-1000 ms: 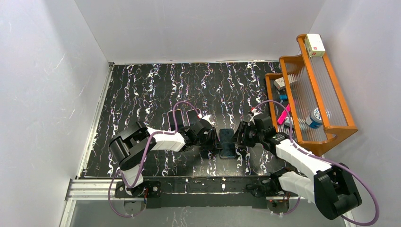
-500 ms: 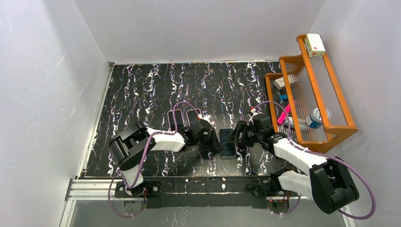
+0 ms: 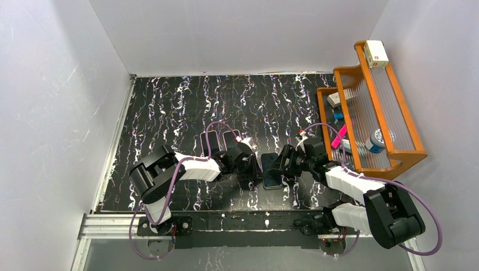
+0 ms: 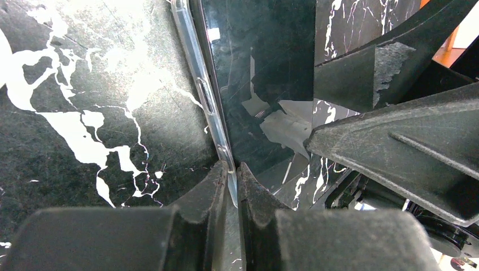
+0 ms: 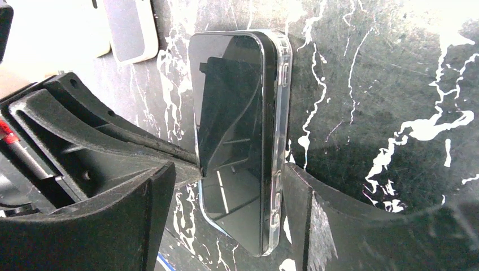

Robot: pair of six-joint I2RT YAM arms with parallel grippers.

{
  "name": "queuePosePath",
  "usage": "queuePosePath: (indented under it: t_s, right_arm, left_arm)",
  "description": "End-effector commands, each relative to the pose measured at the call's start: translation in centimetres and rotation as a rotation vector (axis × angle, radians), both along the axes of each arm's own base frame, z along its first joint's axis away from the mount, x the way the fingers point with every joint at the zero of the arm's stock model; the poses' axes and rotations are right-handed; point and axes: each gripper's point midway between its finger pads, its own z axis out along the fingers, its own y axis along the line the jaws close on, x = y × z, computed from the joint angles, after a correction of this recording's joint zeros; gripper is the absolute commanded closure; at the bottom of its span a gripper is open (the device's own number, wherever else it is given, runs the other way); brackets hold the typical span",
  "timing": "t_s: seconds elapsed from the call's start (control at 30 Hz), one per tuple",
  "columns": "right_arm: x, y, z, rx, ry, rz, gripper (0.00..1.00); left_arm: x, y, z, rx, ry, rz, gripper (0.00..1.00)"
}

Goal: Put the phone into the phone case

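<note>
The black phone (image 3: 271, 170) lies screen up inside a clear phone case (image 5: 281, 113) on the marbled table near the front. My left gripper (image 3: 257, 173) is shut on the case's left rim (image 4: 201, 96), pinching the thin clear wall between its fingertips (image 4: 221, 175). My right gripper (image 3: 286, 164) is open and straddles the phone (image 5: 237, 130). Its right finger (image 5: 302, 192) sits against the case's right side. Its left finger (image 5: 141, 197) stands apart from the left edge. The left gripper's finger (image 5: 113, 135) meets the phone's left edge.
Two other phone-shaped items (image 3: 220, 139) lie just behind the left gripper; one is pale (image 5: 133, 28). A wooden rack (image 3: 390, 152) with small boxes, a pink item and a can stands at the right edge. White walls enclose the table.
My right arm has swung left, bringing its gripper closer over the phone. The left gripper has just closed on the case rim, its place almost unmoved.
</note>
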Motion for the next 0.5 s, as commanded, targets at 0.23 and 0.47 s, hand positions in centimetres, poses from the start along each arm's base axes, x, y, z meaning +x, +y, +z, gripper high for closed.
queuePosePath:
  t_s: [0.23, 0.47]
  right_arm:
    - [-2.0, 3.4, 6.1, 0.416, -0.050, 0.160, 0.26]
    - [-2.3, 3.5, 6.4, 0.450, -0.041, 0.168, 0.28]
  left_arm:
    - [-1.5, 2.0, -2.3, 0.089, 0.029, -0.018, 0.91]
    - [-1.4, 2.0, -2.3, 0.098, 0.024, -0.018, 0.87]
